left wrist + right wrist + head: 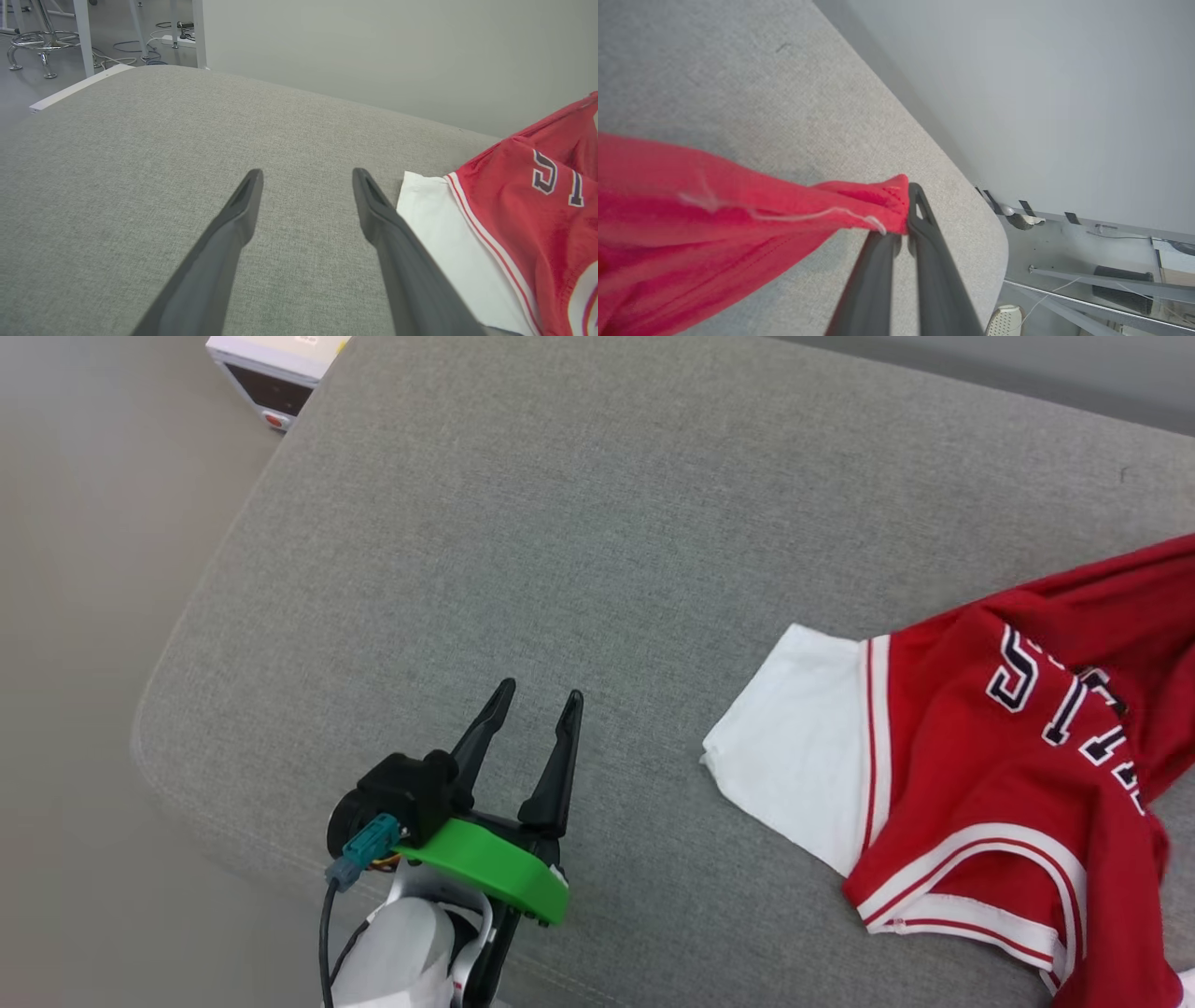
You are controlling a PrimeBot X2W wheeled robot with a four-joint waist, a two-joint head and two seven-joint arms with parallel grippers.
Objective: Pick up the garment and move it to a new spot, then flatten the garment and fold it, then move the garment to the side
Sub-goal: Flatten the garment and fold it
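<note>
One edge of the garment [691, 219] is pinched in the right end effector [906, 210]; left end effector [540, 691] gapes near its sleeve

Left gripper [541, 691] spread; right gripper [905, 223] clamped.

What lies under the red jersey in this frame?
The garment rests on the grey cushion. It covers the patch beneath, so anything there is hidden. The right gripper pinches one red edge.
</note>
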